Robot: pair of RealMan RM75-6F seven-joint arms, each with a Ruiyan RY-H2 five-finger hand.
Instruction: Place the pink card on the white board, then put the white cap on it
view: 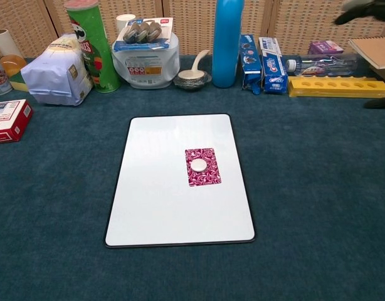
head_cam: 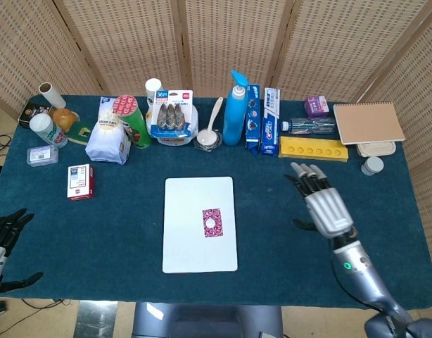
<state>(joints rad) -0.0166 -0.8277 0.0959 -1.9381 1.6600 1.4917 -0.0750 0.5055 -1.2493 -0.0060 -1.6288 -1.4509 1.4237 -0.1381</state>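
Note:
The white board (head_cam: 200, 224) (view: 161, 188) lies flat at the table's middle. The pink card (head_cam: 212, 222) (view: 202, 167) rests on its right half, and the small white cap (head_cam: 211, 223) (view: 199, 165) sits on the card's centre. My right hand (head_cam: 322, 200) hovers well right of the board, fingers spread and holding nothing; in the chest view only dark fingertips (view: 355, 9) show at the top right corner. My left hand (head_cam: 5, 232) hangs off the table's left front edge, fingers apart and empty.
A row of goods lines the back: green chip can (head_cam: 131, 120), white bag (head_cam: 108, 139), blue bottle (head_cam: 235, 109), toothpaste boxes (head_cam: 271, 120), yellow tray (head_cam: 313, 149), notebook (head_cam: 368, 122). A red-and-white box (head_cam: 80, 182) lies left of the board.

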